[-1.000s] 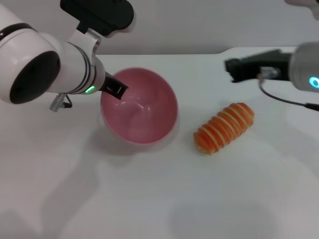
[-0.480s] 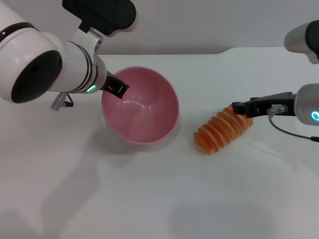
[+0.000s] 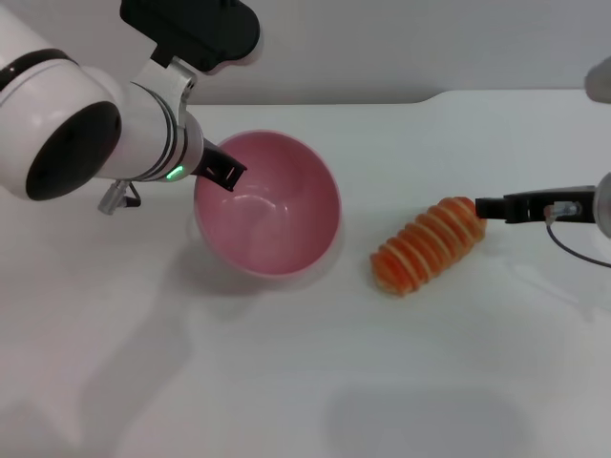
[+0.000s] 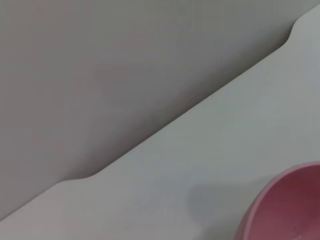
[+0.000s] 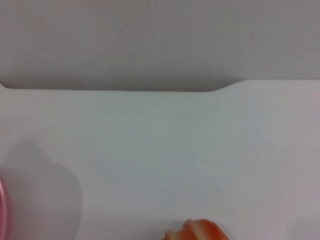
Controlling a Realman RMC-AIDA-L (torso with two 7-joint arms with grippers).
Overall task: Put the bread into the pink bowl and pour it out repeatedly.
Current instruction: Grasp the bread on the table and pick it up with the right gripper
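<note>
Since half a second ago the right gripper (image 3: pixel 489 206) has drawn back toward the table's right edge, its dark tip now well above the far end of the oblong toy bread (image 3: pixel 429 245) with orange-and-cream ridges; whether its fingers are spread or pressed together I cannot tell. That loaf lies on the white table (image 3: pixel 286 382), beside the bowl. At the left gripper (image 3: pixel 220 170), fingers pinch the far-left rim of the tilted glossy pink plastic bowl (image 3: pixel 272 205), unmoved.

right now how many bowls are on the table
1. The pink bowl sits left of centre, tilted, with the left gripper at its rim; its edge also shows in both wrist views. The bread lies apart, to its right.
</note>
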